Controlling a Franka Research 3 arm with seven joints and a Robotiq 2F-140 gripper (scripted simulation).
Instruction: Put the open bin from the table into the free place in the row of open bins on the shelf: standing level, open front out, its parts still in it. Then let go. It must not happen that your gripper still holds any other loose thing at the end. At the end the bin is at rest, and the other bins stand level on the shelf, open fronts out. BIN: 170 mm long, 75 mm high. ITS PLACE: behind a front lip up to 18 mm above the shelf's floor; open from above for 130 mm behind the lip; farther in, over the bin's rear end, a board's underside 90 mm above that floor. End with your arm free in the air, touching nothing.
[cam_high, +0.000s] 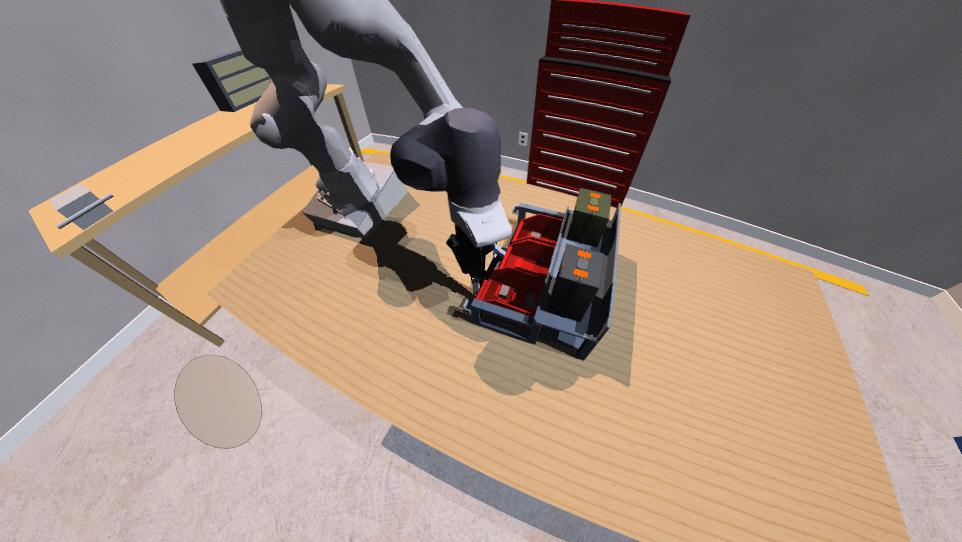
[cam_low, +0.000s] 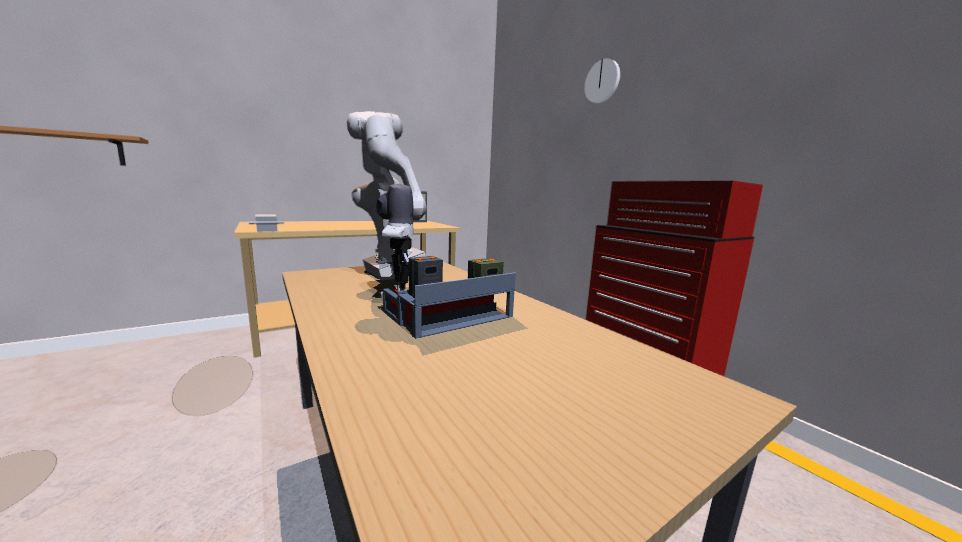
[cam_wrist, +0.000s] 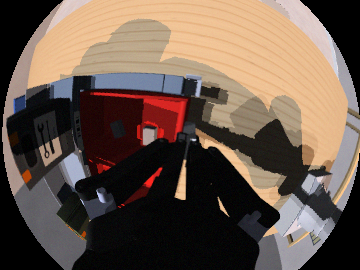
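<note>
Three red open bins stand in a row on the blue-grey shelf (cam_high: 501, 311) (cam_low: 464, 289) (cam_wrist: 130, 82): a near bin (cam_high: 489, 292) (cam_wrist: 167, 111), a middle bin (cam_high: 526, 258) and a far bin (cam_high: 539, 224). The near bin is at the shelf's near end, open front toward the arm. A light block (cam_high: 504, 291) (cam_wrist: 150, 135) and a dark part (cam_high: 530, 300) (cam_wrist: 117, 129) lie in it. It looks roughly level; its seating behind the lip is hidden. My gripper (cam_high: 475, 290) (cam_wrist: 188, 130) is shut and empty, fingertips down at that bin's front edge; whether they touch it is unclear.
A dark grey case (cam_high: 570, 274) (cam_low: 426, 273) and a green case (cam_high: 592, 220) (cam_low: 486, 267) (cam_wrist: 73, 217) stand on the board over the bins' rear, rising above the bins. Side rails and a tall back board bound the shelf.
</note>
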